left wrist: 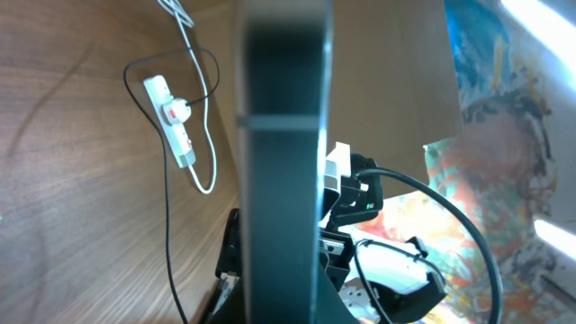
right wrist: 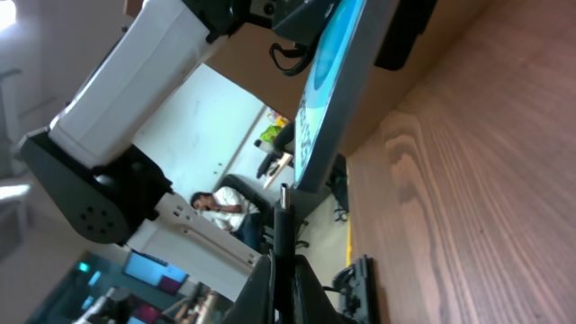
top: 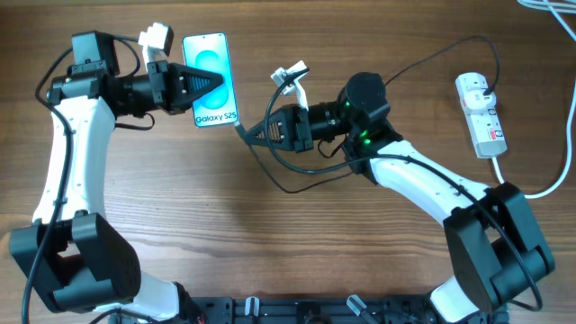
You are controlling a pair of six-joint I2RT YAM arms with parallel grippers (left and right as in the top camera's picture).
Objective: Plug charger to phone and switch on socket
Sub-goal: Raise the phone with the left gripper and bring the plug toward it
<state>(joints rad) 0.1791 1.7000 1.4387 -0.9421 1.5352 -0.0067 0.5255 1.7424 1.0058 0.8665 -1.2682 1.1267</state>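
At left-centre of the table [top: 297,261], the phone [top: 209,56] sits screen up in the left gripper [top: 209,86], whose fingers are pinching its thickness from the left long edge at mid-body. Its long axis runs from the far side of the table towards the robot, slightly slanted. The white "Galaxy S25" band, and presumably the port, faces the robot. Its underside is held clear of the wood.

Handling, as a judgement:
- Phone: rigid, smooth glass, likely slippery and easily marked. Hold it at the middle and leave the lower short edge clear.
- Charger [right wrist: 284,202]: the cable looks light and limp, so it gives no push. Only the plug body is stiff, so grip just behind the silvery tip.

The right gripper [top: 249,133] pinches the plug in this way. The tip points at the lower short edge of the phone, just beside it, at the right corner and slanted to the long axis.

The socket [top: 480,112] lies well apart at the right
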